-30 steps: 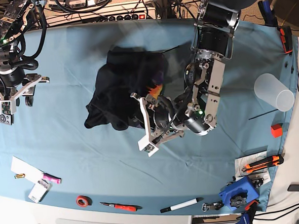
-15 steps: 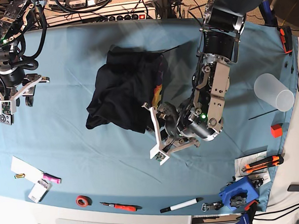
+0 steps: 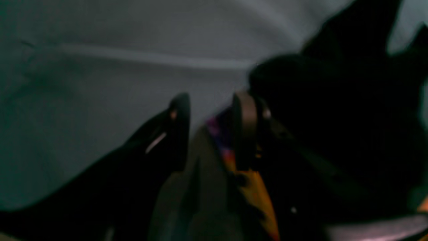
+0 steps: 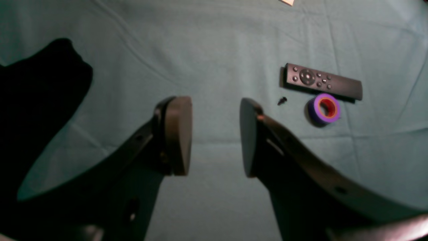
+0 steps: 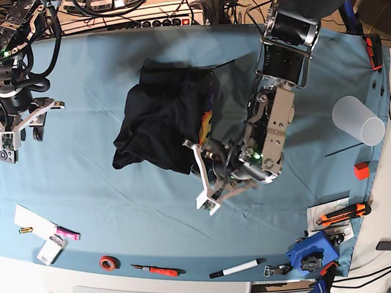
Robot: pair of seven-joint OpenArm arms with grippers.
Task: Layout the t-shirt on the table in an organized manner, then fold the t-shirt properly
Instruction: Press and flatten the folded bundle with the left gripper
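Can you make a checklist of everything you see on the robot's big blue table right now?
Surface: the table, covered in light blue cloth, slightly wrinkled.
Job's things: black t-shirt bunched mid-table, not laid flat; colourful print showing at its edge.
Clutter: remote, purple tape roll, red tape ring, marker, clear cup, orange knife.
Grippers: left gripper at the shirt's near edge, jaws apart; right gripper open, empty, over bare cloth.
Cables: bundle along the far edge.
Surroundings: power strip beyond the far edge, carpet floor.
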